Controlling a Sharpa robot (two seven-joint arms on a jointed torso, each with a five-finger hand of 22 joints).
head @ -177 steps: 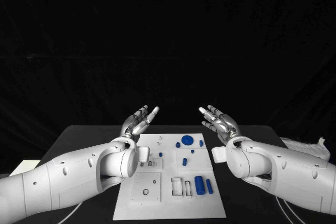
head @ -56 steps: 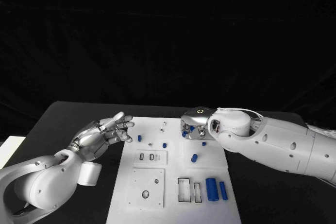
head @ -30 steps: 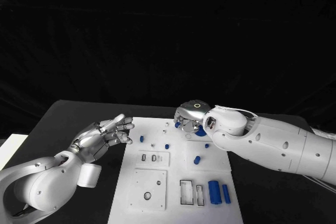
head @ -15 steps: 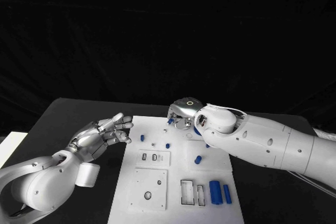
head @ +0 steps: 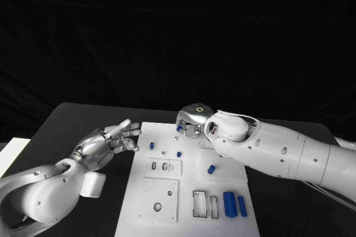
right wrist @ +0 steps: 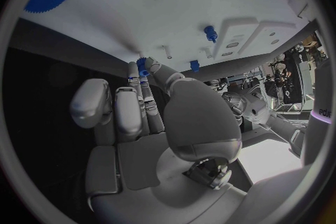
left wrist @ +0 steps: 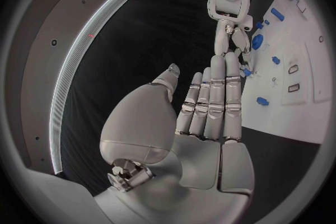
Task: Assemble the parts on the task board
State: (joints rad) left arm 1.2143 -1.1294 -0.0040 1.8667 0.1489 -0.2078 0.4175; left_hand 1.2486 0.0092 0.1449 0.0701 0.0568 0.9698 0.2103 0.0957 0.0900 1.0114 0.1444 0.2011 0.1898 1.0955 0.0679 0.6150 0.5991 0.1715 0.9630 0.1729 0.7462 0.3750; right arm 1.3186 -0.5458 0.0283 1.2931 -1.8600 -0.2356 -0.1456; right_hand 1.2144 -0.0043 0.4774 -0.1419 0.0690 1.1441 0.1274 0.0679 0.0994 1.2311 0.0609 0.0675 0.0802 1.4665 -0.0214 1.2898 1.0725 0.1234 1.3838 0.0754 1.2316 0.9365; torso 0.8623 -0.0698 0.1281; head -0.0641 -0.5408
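I am judging the assembly barely started. My right hand point(head: 194, 125) is pinching a small blue peg point(right wrist: 142, 64) over the task board point(head: 223, 216) at its 12 o'clock edge. My left hand point(head: 110, 141) is hovering at the board's 9 o'clock, fingers apart, holding nothing. I am counting two long blue cylinders point(head: 234, 203) at 5 o'clock and three small blue pegs point(head: 179, 154) mid-board, apparently all awaiting placement.

L arm bent in from near left, L hand point(head: 111, 140) hovering palm-up-ish, fingers spread and loosely curled, holding nothing. In L wrist view same hand point(left wrist: 210, 106) w/ fingers straight, side by side. R arm reaches across from right, wrist turned down. R hand point(head: 191, 125) fingers curled downward, small blue piece point(right wrist: 142, 65) pinched at fingertips.
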